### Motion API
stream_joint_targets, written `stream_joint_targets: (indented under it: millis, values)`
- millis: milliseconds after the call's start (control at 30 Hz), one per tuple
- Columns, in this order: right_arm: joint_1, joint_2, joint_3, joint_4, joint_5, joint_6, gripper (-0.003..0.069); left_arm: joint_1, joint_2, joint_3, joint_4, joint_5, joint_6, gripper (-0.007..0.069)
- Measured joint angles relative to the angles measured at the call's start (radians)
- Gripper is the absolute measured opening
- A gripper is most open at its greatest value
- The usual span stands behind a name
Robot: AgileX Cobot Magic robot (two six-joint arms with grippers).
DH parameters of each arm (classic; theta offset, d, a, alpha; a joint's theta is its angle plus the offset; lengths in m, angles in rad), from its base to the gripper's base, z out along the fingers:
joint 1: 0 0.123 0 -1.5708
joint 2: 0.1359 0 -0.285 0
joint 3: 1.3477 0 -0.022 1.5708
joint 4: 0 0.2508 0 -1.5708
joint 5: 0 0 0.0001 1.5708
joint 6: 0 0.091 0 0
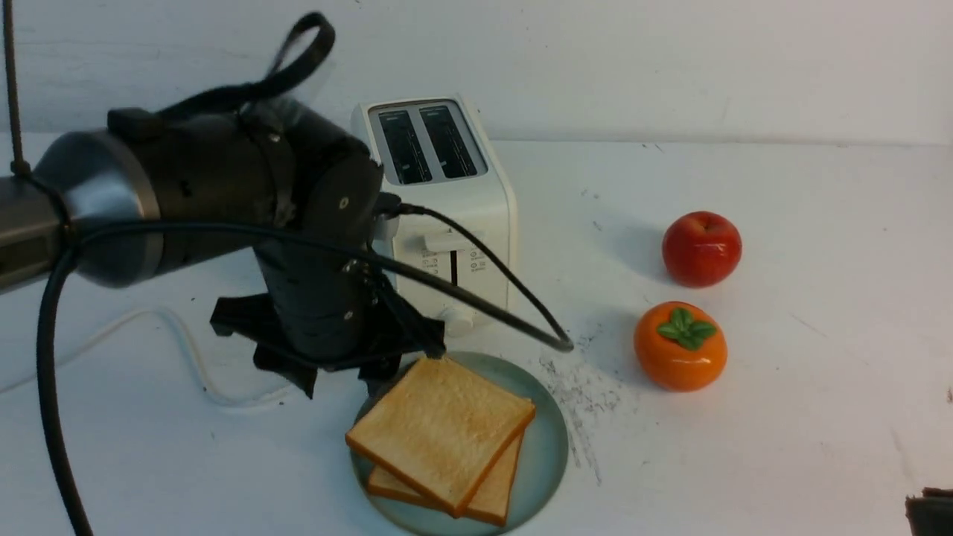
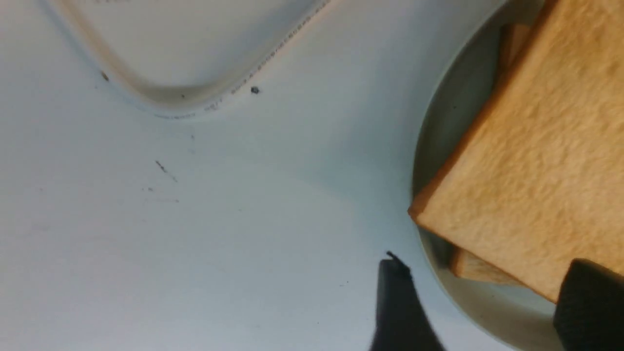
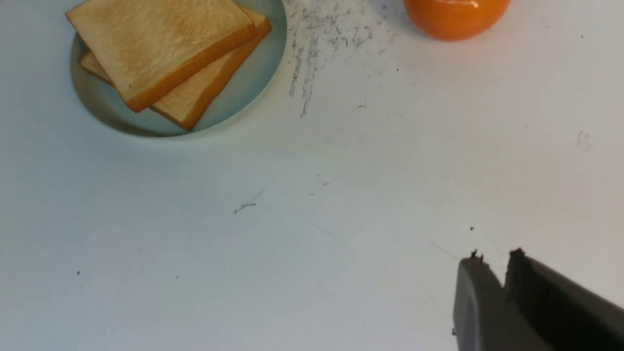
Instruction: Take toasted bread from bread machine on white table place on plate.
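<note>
Both slices of toasted bread [image 1: 441, 428] lie stacked on the plate [image 1: 547, 447], the upper one skewed and poking past the plate's rim. The bread machine [image 1: 476, 216], just behind the plate, shows empty slots. The left gripper [image 2: 487, 268] hangs well above the table near the plate's edge, jaws spread, one finger [image 2: 590, 307] over the upper slice's corner, pinching nothing. The right gripper [image 3: 495, 258] sits well away from the plate, fingers nearly pressed together, empty. At this height, a pull-away would clear that corner and leave the toast on the plate.
</note>
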Motion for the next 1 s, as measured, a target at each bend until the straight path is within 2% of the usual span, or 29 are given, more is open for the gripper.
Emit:
stream_joint_targets:
  millis: [200,233,267,333,500,800,1000]
  values:
    - [0.0,-0.11,0.0,0.013,0.179,0.0,0.0082,0.0,0.0,-0.075,-0.029,0.023,0.08,-0.0002]
    - [0.0,-0.138,0.0,0.013,0.204,0.0,0.0073,0.0,0.0,-0.078,-0.034,0.023,0.09,-0.0014]
    - [0.0,-0.15,0.0,0.022,0.215,0.0,0.0063,0.0,0.0,-0.078,-0.037,0.023,0.094,-0.0014]
    - [0.0,-0.234,0.001,0.045,0.247,0.0,-0.0001,0.0,0.0,-0.078,-0.052,0.018,0.117,-0.0014]
    - [0.0,-0.35,0.044,0.032,0.131,0.0,-0.0018,0.0,0.0,-0.078,-0.06,0.003,0.124,-0.0014]
    - [0.0,-0.387,0.275,-0.02,-0.455,0.0,-0.0018,0.0,0.0,-0.078,-0.046,0.003,0.124,-0.0014]
    - [0.0,-0.387,0.3,-0.051,-0.575,0.0,-0.0016,0.0,0.0,-0.078,-0.027,0.005,0.124,-0.0014]
